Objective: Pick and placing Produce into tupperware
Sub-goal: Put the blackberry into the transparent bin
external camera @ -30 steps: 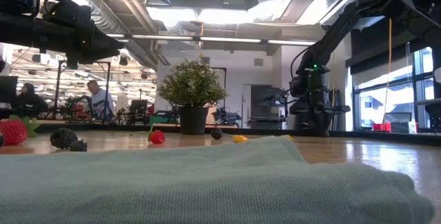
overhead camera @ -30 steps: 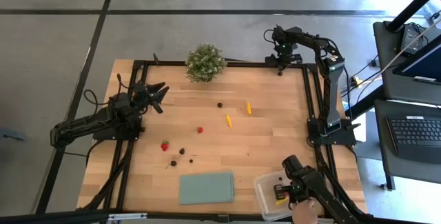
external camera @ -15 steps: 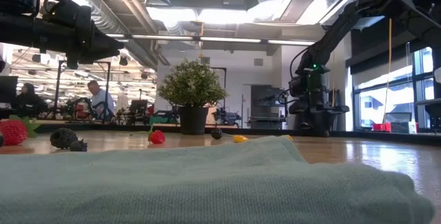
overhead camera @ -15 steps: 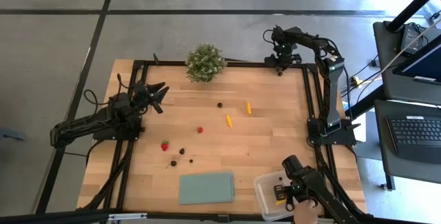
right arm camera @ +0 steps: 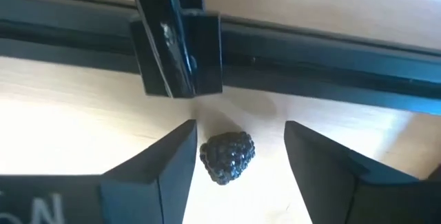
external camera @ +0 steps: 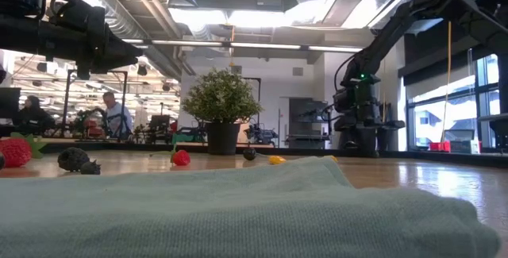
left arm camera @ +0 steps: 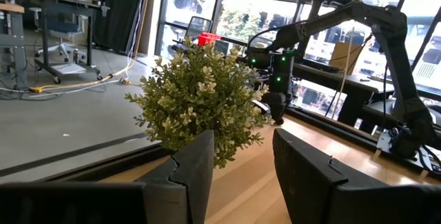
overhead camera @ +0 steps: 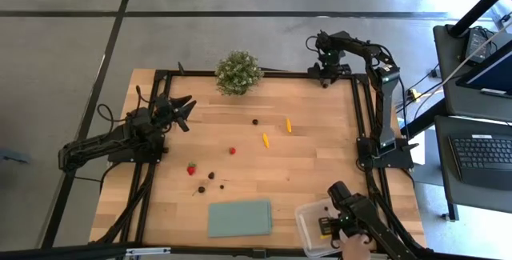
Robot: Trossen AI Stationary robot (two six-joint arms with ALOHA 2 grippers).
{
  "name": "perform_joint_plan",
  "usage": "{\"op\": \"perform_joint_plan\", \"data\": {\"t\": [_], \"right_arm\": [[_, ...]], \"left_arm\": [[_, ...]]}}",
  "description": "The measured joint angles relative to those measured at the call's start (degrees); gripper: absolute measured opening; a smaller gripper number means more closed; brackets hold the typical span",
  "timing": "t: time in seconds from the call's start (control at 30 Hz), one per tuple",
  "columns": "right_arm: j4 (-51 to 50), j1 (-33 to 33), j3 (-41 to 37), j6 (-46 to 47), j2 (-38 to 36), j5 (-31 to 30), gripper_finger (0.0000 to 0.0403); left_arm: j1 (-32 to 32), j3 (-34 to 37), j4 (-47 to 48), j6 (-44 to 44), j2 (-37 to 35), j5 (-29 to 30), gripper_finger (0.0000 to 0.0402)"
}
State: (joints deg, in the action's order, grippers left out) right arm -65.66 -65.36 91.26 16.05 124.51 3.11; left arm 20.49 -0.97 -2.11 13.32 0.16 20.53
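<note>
High view: the small clear plastic tupperware box [overhead camera: 302, 226] sits at the counter's [overhead camera: 320, 164] front right corner, partly covered by dark jointed hardware [overhead camera: 352, 212], with at least one yellow piece inside. Most produce is not yet boxed: red strawberries [overhead camera: 191, 168], dark round berries [overhead camera: 211, 175] and small yellow-orange elongated pieces [overhead camera: 266, 140] lie scattered mid-counter. A flat pale-green sheet [overhead camera: 240, 218] lies just beside the box. The right end effector [overhead camera: 324, 74] reaches down at the far right corner, well apart from the box. The left end effector [overhead camera: 180, 106] waits over the left side near a bushy green potted plant [overhead camera: 238, 72].

Low view: the green sheet fills the foreground, with a strawberry and berries beyond it. The box does not show here.

Left wrist view: the left end effector's fingers stand apart with nothing between them, facing the plant.

Right wrist view: only here is the job clear. One dark bumpy berry [right arm camera: 227, 157] rests on the wood beside the black frame rail [right arm camera: 289, 65], between the right end effector's [right arm camera: 239, 134] parted fingers and not gripped.

The step in hand looks like picking this stray berry. The next move calls for closing gently on it, lifting clear of the rail, then carrying it to the box.
</note>
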Motion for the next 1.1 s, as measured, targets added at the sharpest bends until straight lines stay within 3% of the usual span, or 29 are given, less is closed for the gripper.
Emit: {"op": "perform_joint_plan", "data": {"t": [1.1], "right_arm": [[-1.54, 0.96, 0.04, 3.21, -0.07, 1.79, 0.0215]], "left_arm": [[-0.02, 0.0, 0.0, 0.02, -0.01, -0.02, 0.0143]]}}
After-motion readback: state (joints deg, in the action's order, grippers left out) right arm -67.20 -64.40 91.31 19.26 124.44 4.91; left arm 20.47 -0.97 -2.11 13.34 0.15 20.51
